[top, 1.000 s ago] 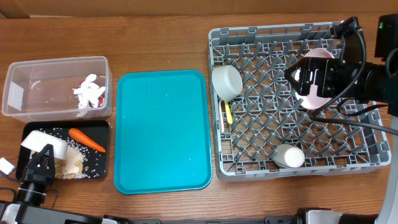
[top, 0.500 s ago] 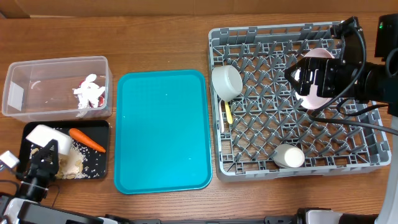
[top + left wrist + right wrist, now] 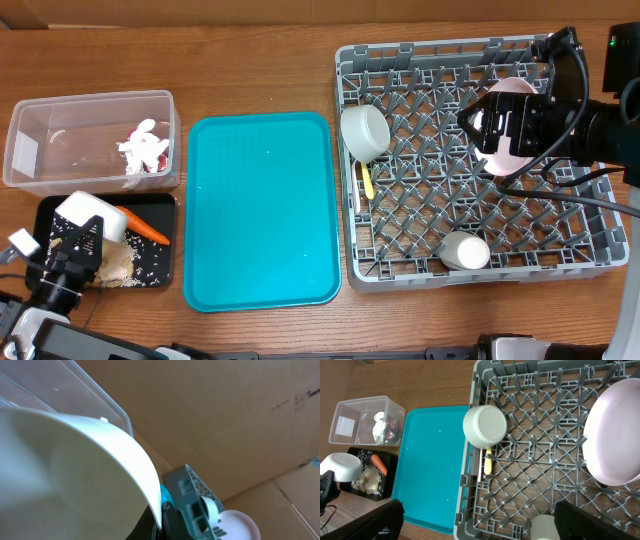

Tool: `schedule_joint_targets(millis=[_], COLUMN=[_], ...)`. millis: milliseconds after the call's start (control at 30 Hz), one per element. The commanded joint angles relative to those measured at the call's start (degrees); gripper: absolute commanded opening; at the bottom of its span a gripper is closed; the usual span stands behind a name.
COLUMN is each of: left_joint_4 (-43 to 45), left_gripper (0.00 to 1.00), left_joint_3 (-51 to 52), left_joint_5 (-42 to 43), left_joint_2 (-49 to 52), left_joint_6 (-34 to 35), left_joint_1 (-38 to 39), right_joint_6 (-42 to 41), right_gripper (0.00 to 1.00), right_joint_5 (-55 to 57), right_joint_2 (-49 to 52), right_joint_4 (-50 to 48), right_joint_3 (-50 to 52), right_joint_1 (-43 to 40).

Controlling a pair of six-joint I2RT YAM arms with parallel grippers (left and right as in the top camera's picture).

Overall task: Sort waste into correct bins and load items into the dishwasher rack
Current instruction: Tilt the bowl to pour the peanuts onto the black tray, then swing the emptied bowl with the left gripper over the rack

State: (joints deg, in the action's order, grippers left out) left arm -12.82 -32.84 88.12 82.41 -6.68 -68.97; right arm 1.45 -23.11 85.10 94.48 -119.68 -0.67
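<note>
Most is done: waste point(image 3: 140, 150) binned in tub point(image 3: 20, 140) and black tray point(image 3: 176, 240), plate point(image 3: 615, 435), two bowls point(image 3: 365, 132), utensil point(image 3: 367, 183) in the rack point(image 3: 560, 240); left tool point(image 3: 75, 245) clamps the last bowl point(image 3: 88, 213), right tool point(image 3: 495, 128) gapes.

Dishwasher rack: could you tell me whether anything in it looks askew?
A small round white bowl leans tilted at the grey plastic rack's left edge; a pale yellow plastic utensil lies flat beside it.

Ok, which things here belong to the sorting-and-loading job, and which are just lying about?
Job: clear tub, tissue, black tray, carrot, crumbs, white bowl above that tray, dishwasher rack, pink plate, yellow utensil, left racked bowl, front racked bowl.
Lying about: teal tray, cardboard box.
</note>
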Motion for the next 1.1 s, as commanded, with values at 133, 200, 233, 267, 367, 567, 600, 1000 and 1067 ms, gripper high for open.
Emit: schedule_joint_targets(millis=[133, 200, 233, 267, 367, 567, 600, 1000, 1067], left_joint_4=[0.2, 0.3, 0.9, 1.8, 4.6, 23.5, 27.2, 51.1, 53.8], left_gripper=[0.04, 0.04, 0.04, 0.04, 0.04, 0.04, 0.04, 0.04, 0.04], left_joint_3=[-2.7, -4.6, -5.9, -7.3, -11.0, -12.4, -12.4, -12.4, -12.4], left_joint_5=[2.5, 2.5, 2.5, 1.8, -4.7, -7.6, -7.6, -21.0, -25.9], left_joint_2=[-3.6, -6.3, -7.9, -9.5, -12.3, -9.6, -8.4, 6.5, 8.5], left_joint_6=[4.1, 4.1, 4.1, 4.3, 7.6, 21.0, 23.8, 33.8, 39.0], left_joint_1=[9.3, 15.0, 18.8, 22.9, 34.8, 55.8, 59.9, 89.4, 91.1], right_joint_6=[0.0, 0.0, 0.0, 0.0, 0.0, 0.0, 0.0, 0.0, 0.0], right_gripper=[1.0, 1.0, 1.0, 1.0, 1.0, 1.0, 1.0, 1.0, 1.0], right_joint_5=[0.2, 0.2, 0.2, 0.2, 0.2, 0.2, 0.2, 0.2, 0.2], right_joint_2=[-0.1, -0.1, -0.1, -0.1, -0.1, -0.1, -0.1, -0.1, -0.1], right_joint_4=[-0.3, -0.3, -0.3, -0.3, -0.3, -0.3, -0.3, -0.3, -0.3], right_joint_3=[-0.3, -0.3, -0.3, -0.3, -0.3, -0.3, -0.3, -0.3, -0.3], right_joint_1=[0.3, 0.3, 0.3, 0.3, 0.3, 0.3, 0.3, 0.3, 0.3])
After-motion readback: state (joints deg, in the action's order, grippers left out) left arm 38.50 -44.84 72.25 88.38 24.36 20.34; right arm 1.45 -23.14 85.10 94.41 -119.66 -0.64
